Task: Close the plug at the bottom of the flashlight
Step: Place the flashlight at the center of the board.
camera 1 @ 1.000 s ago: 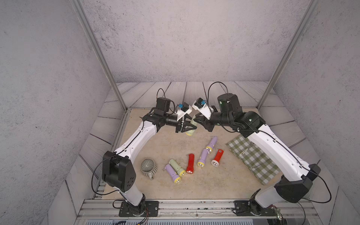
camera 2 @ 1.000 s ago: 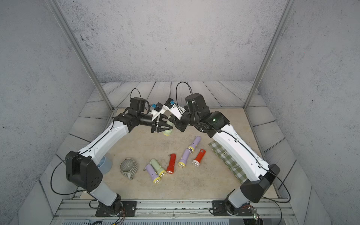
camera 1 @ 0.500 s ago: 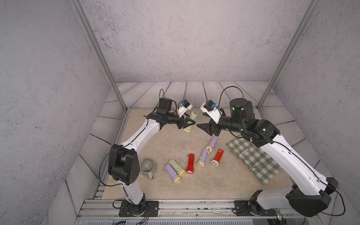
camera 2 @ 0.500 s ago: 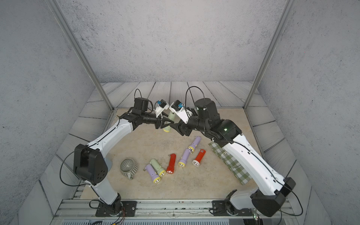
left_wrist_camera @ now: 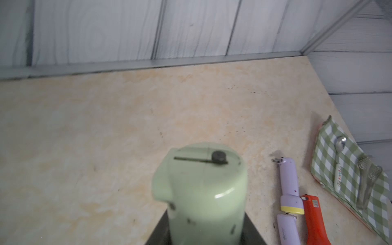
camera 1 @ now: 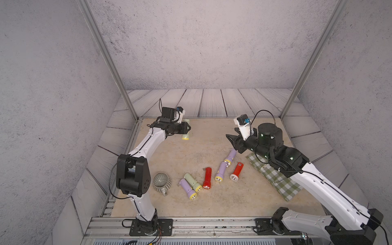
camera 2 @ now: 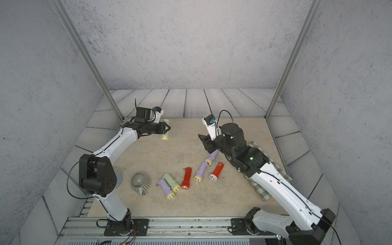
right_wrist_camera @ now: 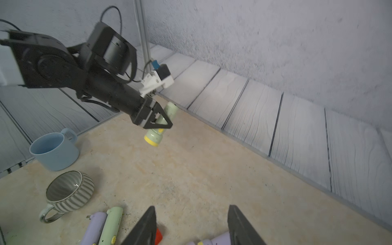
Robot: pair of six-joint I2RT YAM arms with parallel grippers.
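Observation:
My left gripper [camera 1: 187, 128] is shut on a pale green flashlight [camera 1: 185, 133] with a yellow head, held above the mat's far left part in both top views. In the left wrist view the flashlight's [left_wrist_camera: 201, 191] bottom end faces the camera. A round black plug [left_wrist_camera: 219, 158] with a thin strap lies against that end. The right wrist view shows the same flashlight [right_wrist_camera: 153, 135] in the left gripper [right_wrist_camera: 158, 119], head tilted down. My right gripper [camera 1: 231, 140] hangs open and empty well to the right of it, fingertips [right_wrist_camera: 151, 210] apart over the mat.
Several purple, green and red flashlights [camera 1: 207, 177] lie on the mat's near middle, one purple flashlight [camera 1: 231, 154] just below my right gripper. A grey ribbed mug [camera 1: 162, 182] and a blue mug [right_wrist_camera: 54, 151] stand at the left. A green checked cloth [camera 1: 275, 178] holding cutlery lies under the right arm.
My right gripper has opened and drawn back to the right, away from the flashlight. My left arm has carried the flashlight back and to the left, still shut on it.

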